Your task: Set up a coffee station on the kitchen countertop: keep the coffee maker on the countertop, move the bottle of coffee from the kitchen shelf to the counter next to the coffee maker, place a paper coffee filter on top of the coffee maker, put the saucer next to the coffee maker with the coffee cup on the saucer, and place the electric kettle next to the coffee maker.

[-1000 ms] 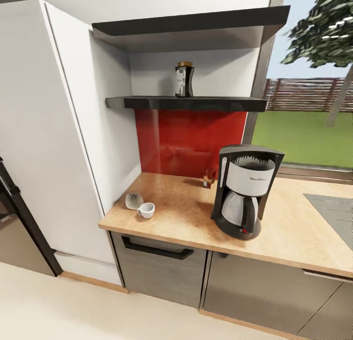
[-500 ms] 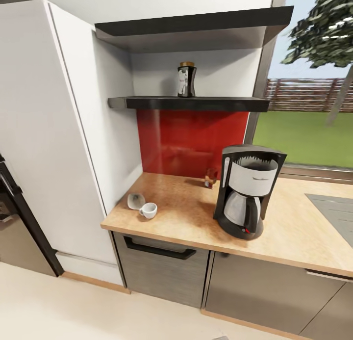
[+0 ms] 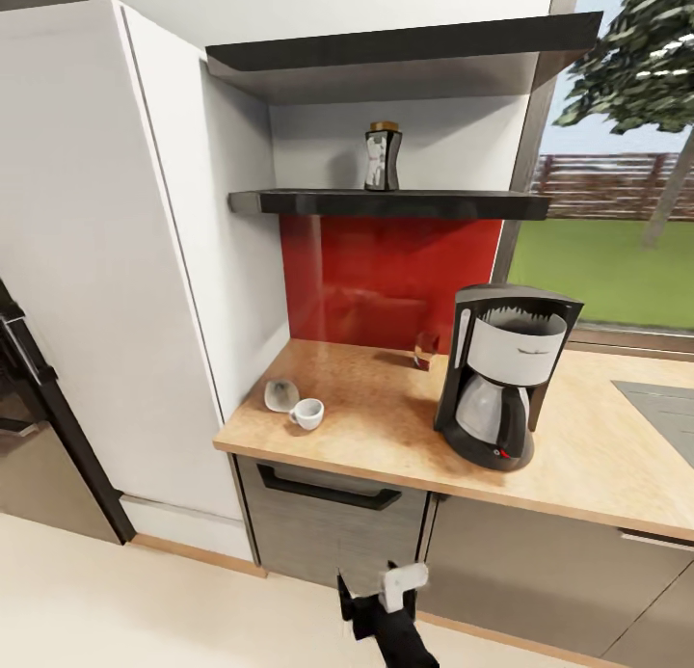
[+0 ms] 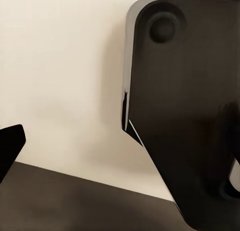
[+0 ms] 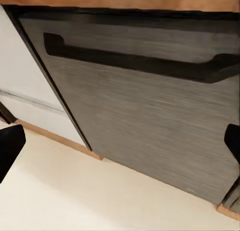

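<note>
The bottle of coffee (image 3: 383, 156) stands upright on the kitchen shelf (image 3: 386, 203), high up against the white wall. The coffee maker (image 3: 503, 374) stands on the worktop (image 3: 386, 427) below, off to the right side. The saucer (image 3: 280, 395) and the coffee cup (image 3: 307, 414) sit near the left end of the worktop, just beside each other. The cup is not on the saucer yet. A small glassy thing (image 3: 425, 350) stands behind the coffee maker by the red wall panel (image 3: 386, 282); it is too small to name.

A pincer (image 3: 386, 596) pokes up low in the head view, in front of the grey cabinet door (image 5: 140, 121) with its black handle (image 5: 135, 58). It belongs to the right arm. In the right wrist view the two finger tips (image 5: 10, 146) sit far apart, so the right pincer is wide and holds nothing. In the left wrist view I cannot tell if the left pincer is wide or narrow.

The bottle is high and tall, so I think a bump from the side could tip it or push it off the shelf. The upper shelf (image 3: 395, 51) hangs close above it, so an arm coming from above could hit that. Reaching over the worktop could also knock the cup or the coffee maker. The robot seems a bit far back to reach.
</note>
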Robot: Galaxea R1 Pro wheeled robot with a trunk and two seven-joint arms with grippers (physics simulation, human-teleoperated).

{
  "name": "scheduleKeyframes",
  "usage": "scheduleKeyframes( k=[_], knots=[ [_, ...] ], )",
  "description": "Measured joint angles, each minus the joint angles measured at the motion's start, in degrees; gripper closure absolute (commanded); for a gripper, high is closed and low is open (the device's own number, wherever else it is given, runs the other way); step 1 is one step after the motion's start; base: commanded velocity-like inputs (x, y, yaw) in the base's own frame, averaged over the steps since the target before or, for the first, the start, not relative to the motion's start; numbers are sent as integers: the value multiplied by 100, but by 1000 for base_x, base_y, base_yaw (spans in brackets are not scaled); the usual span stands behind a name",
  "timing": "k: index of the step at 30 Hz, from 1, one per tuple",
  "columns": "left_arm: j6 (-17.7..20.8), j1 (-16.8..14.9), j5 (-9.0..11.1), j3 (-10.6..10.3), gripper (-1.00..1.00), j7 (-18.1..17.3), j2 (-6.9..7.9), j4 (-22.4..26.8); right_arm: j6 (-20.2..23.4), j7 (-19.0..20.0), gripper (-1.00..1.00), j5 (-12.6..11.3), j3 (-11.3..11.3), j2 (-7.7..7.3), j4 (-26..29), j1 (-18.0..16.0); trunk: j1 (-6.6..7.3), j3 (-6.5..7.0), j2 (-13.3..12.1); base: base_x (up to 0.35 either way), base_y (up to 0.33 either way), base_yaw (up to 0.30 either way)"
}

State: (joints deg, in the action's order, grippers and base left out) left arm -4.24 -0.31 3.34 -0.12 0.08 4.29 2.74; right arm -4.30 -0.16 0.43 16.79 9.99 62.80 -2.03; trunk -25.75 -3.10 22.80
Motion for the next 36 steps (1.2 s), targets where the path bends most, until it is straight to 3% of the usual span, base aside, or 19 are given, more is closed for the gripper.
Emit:
scheduleKeyframes(
  k=[3,6,7,10,14,21,26,31,36],
  knots=[
    [0,-1,-3,1,-100,0,-7,0,13,-5,-100,-5,30,0,713,-85,0,0,0,0,1,0],
    [0,-1,-4,0,-100,0,-7,2,22,-11,-100,-3,266,0,1329,-230,0,0,0,0,0,0],
    [0,-2,-8,0,-100,0,-7,0,38,-15,-100,0,495,0,1595,-419,0,1,-1,0,0,0],
    [0,-1,-13,-2,-100,0,-7,0,57,-60,-100,-3,622,0,1784,-713,0,0,0,0,0,0],
    [1,-1,-23,-7,-100,0,-7,0,235,-377,-100,-22,668,1,1867,-1213,0,0,-1,0,0,0],
    [0,-1,-28,-8,-100,0,-3,0,1389,-727,-100,-43,678,1,1832,-2503,0,1,-1,0,0,0],
    [1,-1,-31,-14,-100,0,-7,0,2343,-1344,-100,-40,677,1,1787,-3354,0,1,-1,0,0,0],
    [3,2,-32,-12,-100,0,-3,-1,2847,-1488,-100,-52,671,1,1753,-3548,1,0,0,65,23,0],
    [7,6,-32,-9,-100,0,1,-5,2990,-1518,-100,-47,667,1,1724,-3581,3,-1,0,232,150,0]
  ],
)
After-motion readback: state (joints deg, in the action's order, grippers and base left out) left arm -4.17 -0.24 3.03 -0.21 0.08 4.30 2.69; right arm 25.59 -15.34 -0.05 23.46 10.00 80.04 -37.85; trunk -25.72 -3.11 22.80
